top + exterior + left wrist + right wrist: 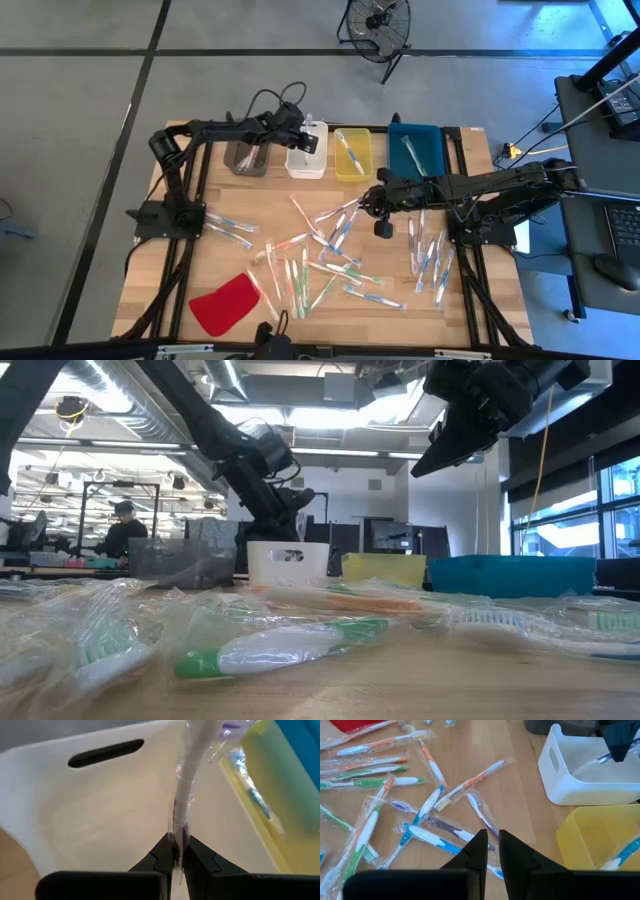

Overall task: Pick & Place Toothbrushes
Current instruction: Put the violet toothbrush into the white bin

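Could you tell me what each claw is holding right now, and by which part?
The left claw grips a wrapped toothbrush by its purple middle part, over the white bin. The right claw holds nothing.

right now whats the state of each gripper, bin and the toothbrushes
left gripper: shut on a wrapped toothbrush, over the white bin
right gripper: nearly shut, holding nothing, above the loose toothbrushes
white bin: upright, no brush seen lying inside
yellow bin: upright, one brush inside
blue bin: upright, one brush inside
grey bin: upright, brushes inside
loose toothbrushes: wrapped, scattered flat on the table
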